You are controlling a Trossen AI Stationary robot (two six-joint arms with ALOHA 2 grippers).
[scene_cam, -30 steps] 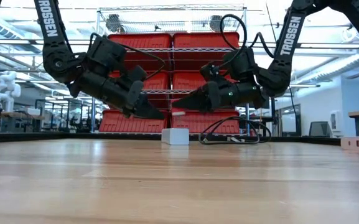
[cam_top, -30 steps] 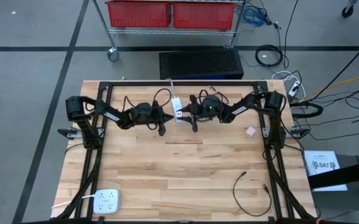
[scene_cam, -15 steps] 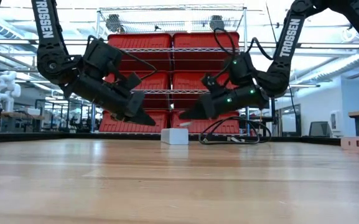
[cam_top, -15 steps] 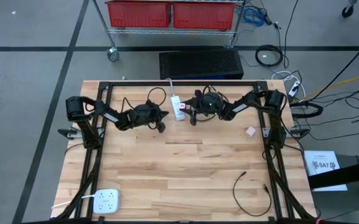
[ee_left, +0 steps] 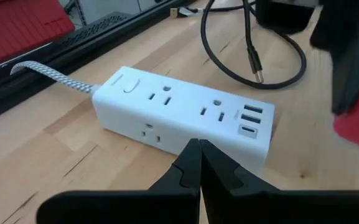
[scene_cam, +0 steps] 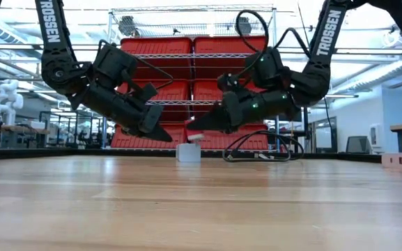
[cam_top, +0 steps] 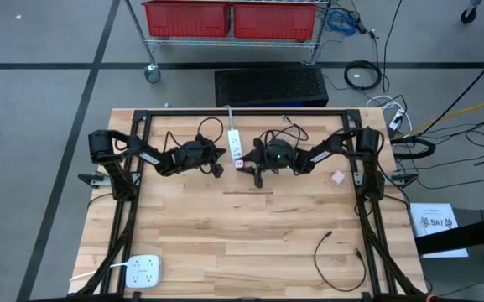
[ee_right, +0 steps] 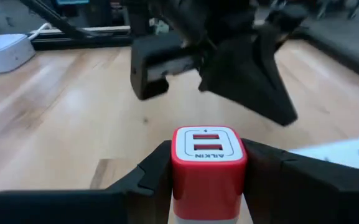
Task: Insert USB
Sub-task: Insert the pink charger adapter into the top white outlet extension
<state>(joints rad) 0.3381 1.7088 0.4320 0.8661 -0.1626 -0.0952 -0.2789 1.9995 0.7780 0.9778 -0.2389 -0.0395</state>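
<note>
Gripping a small red-and-white USB charger cube (ee_right: 208, 163) between its two fingers, the right end effector (cam_top: 247, 164) hangs above the far middle of the light wooden counter (cam_top: 250, 235), just beside the near end of a white plastic power strip (cam_top: 235, 144) with a braided cord. The cube's two USB slots face the right wrist camera. The left end effector (cam_top: 216, 169) hovers on the strip's other side, its fingers pressed fully together and holding nothing, tips pointing at the strip's outlet face. A loose black USB cable (cam_top: 335, 256) lies on the counter's near right part, well apart from both arms.
</note>
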